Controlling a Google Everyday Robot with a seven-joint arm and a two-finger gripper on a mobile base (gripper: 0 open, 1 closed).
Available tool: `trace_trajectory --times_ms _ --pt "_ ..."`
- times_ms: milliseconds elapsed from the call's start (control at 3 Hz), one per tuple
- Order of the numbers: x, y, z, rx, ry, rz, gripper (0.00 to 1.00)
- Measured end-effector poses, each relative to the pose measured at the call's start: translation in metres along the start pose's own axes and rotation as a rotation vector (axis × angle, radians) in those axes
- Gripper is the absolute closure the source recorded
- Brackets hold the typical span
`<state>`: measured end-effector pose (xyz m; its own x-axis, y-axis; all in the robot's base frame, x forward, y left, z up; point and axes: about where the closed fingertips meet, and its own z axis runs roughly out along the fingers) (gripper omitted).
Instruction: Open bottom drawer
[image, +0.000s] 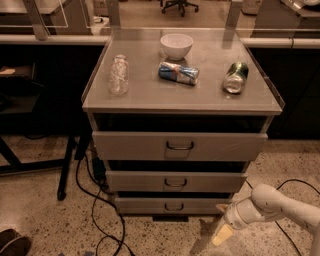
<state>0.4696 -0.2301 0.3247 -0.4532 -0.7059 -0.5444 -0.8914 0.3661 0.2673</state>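
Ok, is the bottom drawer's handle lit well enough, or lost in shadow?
Camera view: dim, warm light, but the bottom drawer front is lit and its dark handle stands out; the gap above it is black shadow. The tool hangs low to the drawer's right, near the floor, also lit.
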Motion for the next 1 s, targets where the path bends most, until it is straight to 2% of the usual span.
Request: trace_trajectory --times_ms 333,667,1000 --pt "0.01 0.001 0.009 -0.024 -0.019 0.036 0.0" --pt "0.014 -0.015 0.034 0.003 -0.065 0.041 0.0" --pt "0.011 -0.059 0.055 0.069 -0.111 0.027 0.0"
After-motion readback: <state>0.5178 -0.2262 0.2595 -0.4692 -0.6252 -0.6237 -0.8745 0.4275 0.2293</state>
